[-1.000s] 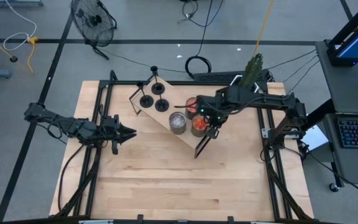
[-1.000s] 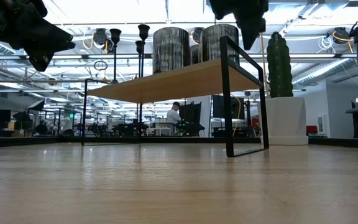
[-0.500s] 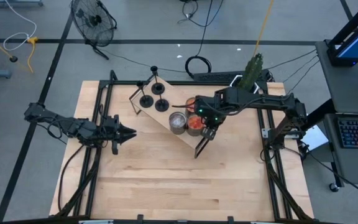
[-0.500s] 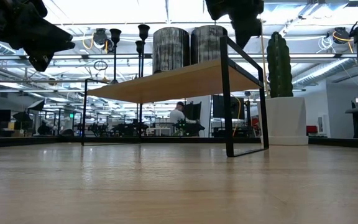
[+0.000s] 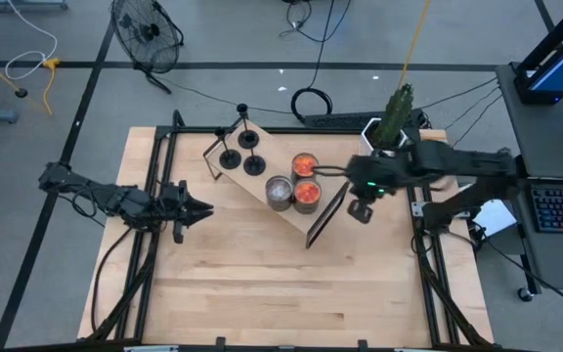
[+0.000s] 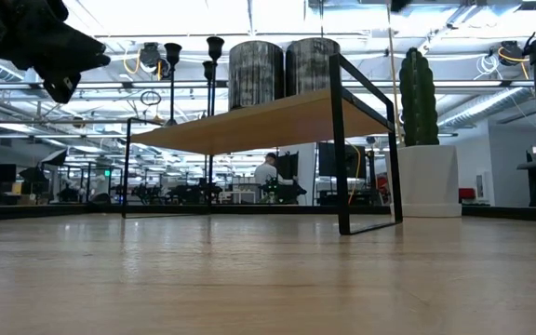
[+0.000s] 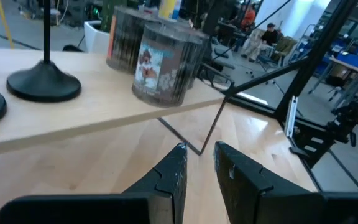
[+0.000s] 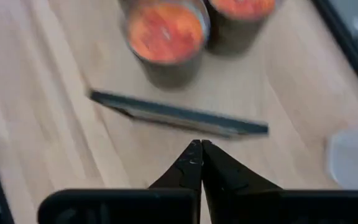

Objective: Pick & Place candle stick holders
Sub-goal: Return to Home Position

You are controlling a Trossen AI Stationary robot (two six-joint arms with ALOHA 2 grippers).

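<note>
Right gripper (image 5: 360,211) hangs empty, fingers pressed together; left gripper (image 5: 201,207) waits, slightly parted. The candle stick holders (image 5: 231,158), at the shelf (image 5: 263,182) end nearer the left one, look light, stiff, tippy — probably best pinched low on the stem.

Matte-black jointed arms (image 5: 115,200), tapered claws (image 7: 199,152)

An orange candle (image 5: 305,164), a second orange candle (image 5: 307,195) and a grey candle (image 5: 279,192) stand clustered on the wooden shelf (image 5: 286,215) on the table (image 5: 262,284); a potted cactus (image 5: 396,110) stands beyond it
</note>
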